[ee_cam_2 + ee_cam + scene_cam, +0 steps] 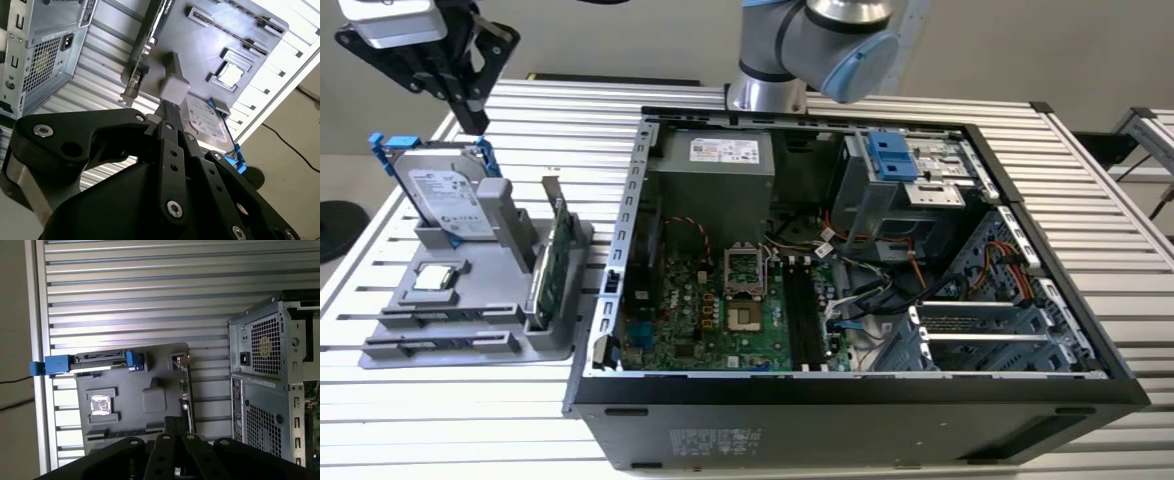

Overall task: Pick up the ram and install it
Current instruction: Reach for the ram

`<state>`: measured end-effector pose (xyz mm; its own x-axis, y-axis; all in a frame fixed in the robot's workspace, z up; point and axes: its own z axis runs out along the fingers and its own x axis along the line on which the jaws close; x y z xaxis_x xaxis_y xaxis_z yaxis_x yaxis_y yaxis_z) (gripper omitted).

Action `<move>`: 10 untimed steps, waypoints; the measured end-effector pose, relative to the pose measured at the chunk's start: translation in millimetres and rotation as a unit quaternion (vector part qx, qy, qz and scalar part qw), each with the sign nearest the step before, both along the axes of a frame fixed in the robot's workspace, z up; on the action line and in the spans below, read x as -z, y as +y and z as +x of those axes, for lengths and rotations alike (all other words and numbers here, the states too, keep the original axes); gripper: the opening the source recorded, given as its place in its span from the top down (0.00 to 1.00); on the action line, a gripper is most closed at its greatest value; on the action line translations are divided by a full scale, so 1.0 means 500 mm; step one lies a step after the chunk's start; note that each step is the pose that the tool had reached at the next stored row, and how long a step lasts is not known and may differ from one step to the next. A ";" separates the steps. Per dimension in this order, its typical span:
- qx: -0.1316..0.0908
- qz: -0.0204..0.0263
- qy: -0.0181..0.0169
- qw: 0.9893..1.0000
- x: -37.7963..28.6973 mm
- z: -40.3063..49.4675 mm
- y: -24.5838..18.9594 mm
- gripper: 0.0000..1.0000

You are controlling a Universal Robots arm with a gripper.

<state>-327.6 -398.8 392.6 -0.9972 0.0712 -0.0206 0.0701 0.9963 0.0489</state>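
Case [854, 410]: lay open beside the holder.
Holder [540, 345]: grey, under the tool.
Tool [471, 118]: hung above the holder, closed on nothing.
Ram [438, 318]: seemingly the dark strip in a holder slot; probably light, stiff and fragile, best pinched across its long edges.

Looks like the ram [794, 315], a long dark stick, sits upright in a slot of the grey holder, beside the case.

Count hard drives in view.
1. The hard drive stands upright in the gray holder, to the exterior view's left of the computer case. More could be hidden inside the case's drive bays.
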 end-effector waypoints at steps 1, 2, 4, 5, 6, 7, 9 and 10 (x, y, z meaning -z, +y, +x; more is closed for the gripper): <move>0.000 0.000 0.000 1.000 0.000 -0.002 0.0000 1.00; 0.000 0.000 0.000 1.000 0.000 -0.003 0.0000 1.00; 0.000 0.000 0.000 1.000 0.000 -0.007 0.0000 1.00; 0.000 0.000 0.000 1.000 0.000 -0.009 0.0000 1.00; 0.000 0.000 0.000 1.000 0.000 -0.011 0.0000 1.00; 0.000 0.000 0.000 1.000 0.000 -0.013 0.0000 1.00; 0.000 0.000 0.000 1.000 0.000 -0.017 0.0000 1.00; 0.000 0.000 0.000 1.000 0.000 -0.019 0.0000 1.00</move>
<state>-337.1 -398.8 392.6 -0.9973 0.0712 -0.0207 0.0701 0.9963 0.0489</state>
